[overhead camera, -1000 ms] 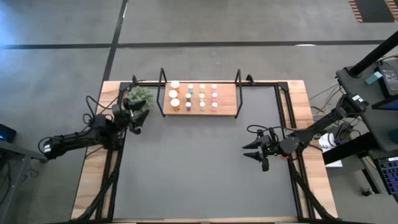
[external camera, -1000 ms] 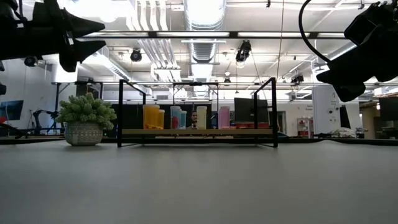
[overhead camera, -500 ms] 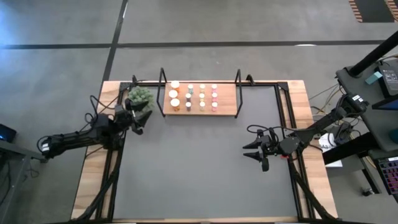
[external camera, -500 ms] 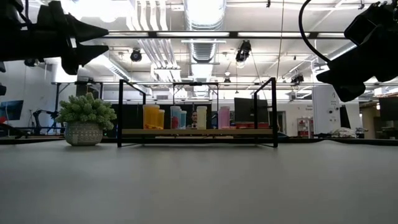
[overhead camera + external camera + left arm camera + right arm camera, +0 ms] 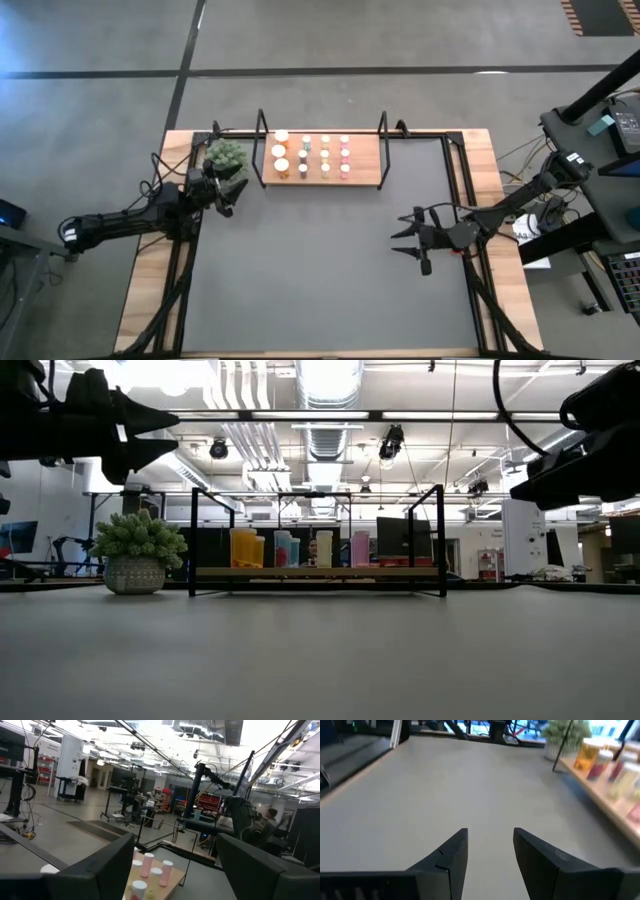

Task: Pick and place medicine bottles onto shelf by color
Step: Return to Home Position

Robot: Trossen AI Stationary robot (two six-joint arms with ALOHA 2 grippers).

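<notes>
Shelf (image 5: 366, 160) at far mat (image 5: 320, 270) edge | L tool (image 5: 231, 191), R tool (image 5: 399, 243) spread, prob. airborne

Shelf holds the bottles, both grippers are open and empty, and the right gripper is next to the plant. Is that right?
No. The left gripper is next to the plant, as the high view shows; the right gripper is over the mat, far from it. The rest holds: the shelf holds the bottles, and both grippers are open and empty.

Left gripper (image 5: 175, 842) is holding its dark fingers (image 5: 102, 870) wide apart, framing white-capped medicine bottles (image 5: 148, 865) standing on the shelf (image 5: 174, 883); a person (image 5: 271, 816) is sitting beyond.
</notes>
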